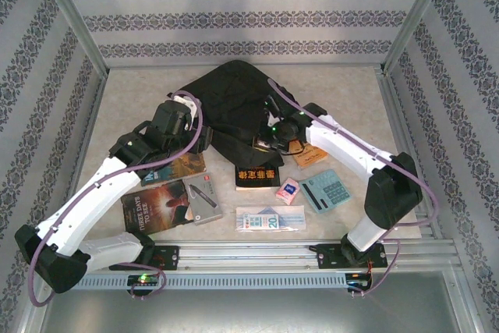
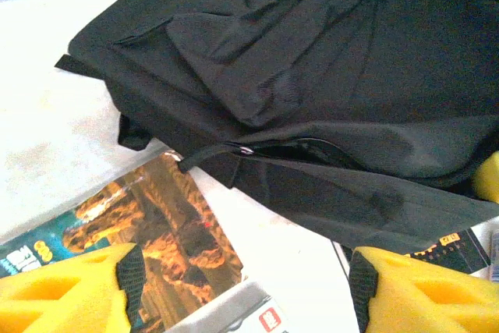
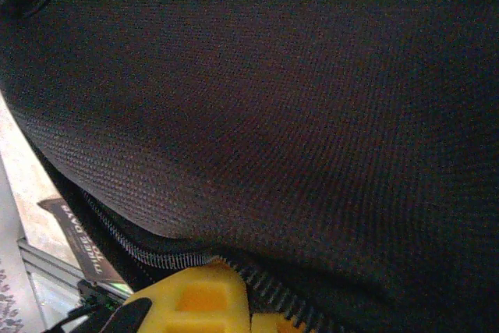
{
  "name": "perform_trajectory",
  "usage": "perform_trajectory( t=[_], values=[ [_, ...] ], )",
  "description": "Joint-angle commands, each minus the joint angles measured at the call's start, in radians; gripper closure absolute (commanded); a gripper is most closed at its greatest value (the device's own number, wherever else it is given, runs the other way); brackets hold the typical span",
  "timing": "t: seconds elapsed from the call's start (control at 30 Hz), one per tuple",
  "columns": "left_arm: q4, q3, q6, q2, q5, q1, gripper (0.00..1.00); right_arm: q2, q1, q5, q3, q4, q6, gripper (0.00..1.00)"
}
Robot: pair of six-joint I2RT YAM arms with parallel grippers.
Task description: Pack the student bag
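Table (image 1: 351,91) (pale top) w/ student bag (image 1: 230,103); books (image 1: 168,202), calculator (image 1: 325,190).

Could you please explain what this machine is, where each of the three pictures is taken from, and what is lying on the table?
These are two white robot arms bolted at the table's near edge. One picture looks down from above; the other two come from cameras on the wrists, so the yellow pads are the hands' own fingers. The left hand is open, hovering over a book beside the black backpack. The right hand is shut at the backpack's zip; whether it grips it is unclear. On the table lie more books, a calculator, a small pink packet and a flat blue-and-white packet.
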Motion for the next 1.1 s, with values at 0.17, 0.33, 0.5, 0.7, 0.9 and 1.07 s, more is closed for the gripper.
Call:
perform_trajectory(
  t=[0.17, 0.33, 0.5, 0.7, 0.9, 1.07],
  values=[
    [-0.289, 0.017, -0.23, 0.053, 0.024, 0.027, 0.25, -0.099, -0.028, 0.106, -0.026, -0.062, -0.111, 0.47],
    [-0.337, -0.057, -0.439, 0.095, 0.11, 0.027, 0.12, -0.156, -0.027, 0.21, -0.02, -0.135, -0.152, 0.31],
    [-0.212, -0.203, -0.554, 0.093, 0.206, 0.027, 0.0, -0.238, -0.019, 0.295, -0.065, -0.174, -0.187, 0.19],
    [-0.13, -0.283, -0.599, 0.175, 0.236, 0.027, 0.0, -0.33, -0.017, 0.331, -0.127, -0.175, -0.2, 0.15],
    [-0.063, -0.319, -0.618, 0.244, 0.245, 0.027, 0.0, -0.385, -0.017, 0.329, -0.187, -0.176, -0.178, 0.15],
    [0.001, -0.355, -0.644, 0.283, 0.254, 0.027, 0.0, -0.422, -0.017, 0.322, -0.23, -0.17, -0.149, 0.15]
  ],
)
